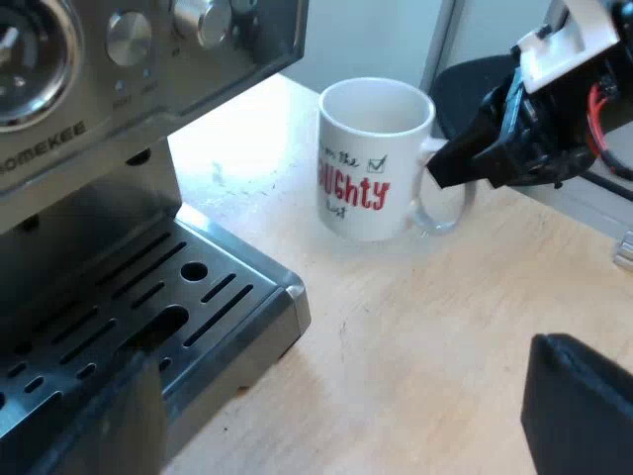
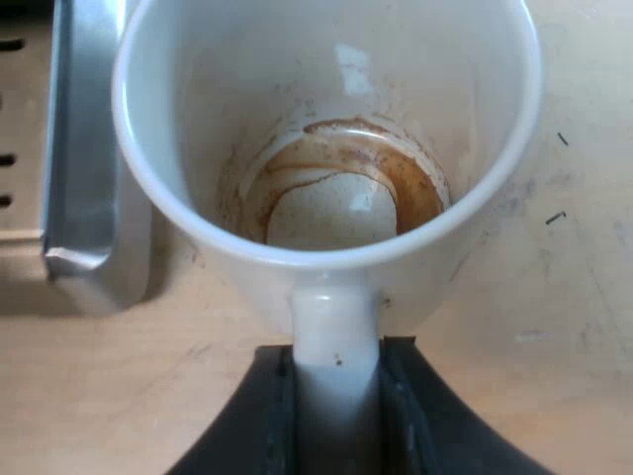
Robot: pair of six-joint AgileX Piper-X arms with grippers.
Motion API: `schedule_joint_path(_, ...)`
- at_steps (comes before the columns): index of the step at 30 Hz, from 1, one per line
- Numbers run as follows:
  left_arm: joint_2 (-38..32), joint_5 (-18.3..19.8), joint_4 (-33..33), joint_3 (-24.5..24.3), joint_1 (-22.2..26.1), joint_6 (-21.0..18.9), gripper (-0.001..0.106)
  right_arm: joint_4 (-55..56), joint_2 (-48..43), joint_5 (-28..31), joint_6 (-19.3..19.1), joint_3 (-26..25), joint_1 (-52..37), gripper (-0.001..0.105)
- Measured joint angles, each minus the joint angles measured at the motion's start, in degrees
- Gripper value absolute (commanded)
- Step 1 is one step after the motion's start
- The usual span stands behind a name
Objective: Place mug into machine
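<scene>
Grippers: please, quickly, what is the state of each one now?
Left gripper: open, holding nothing.
Right gripper: shut on the handle of the mug.

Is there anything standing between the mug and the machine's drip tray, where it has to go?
Nothing visible. The mug stands on the table just off the corner of the drip tray, bare wood between them. The right gripper clasps its handle. Only the tray's raised edge would need lifting over.

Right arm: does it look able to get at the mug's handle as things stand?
Likely yes. The handle of the mug lies between the right gripper's fingers, which touch its sides; nothing stands in the way.
</scene>
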Motion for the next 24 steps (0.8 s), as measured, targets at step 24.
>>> schedule_joint_path(24,-20.41,-11.5,23.43,-0.06,0.0,3.4,0.102,14.67,-15.67,4.16,4.39,-2.25,24.9,0.0)
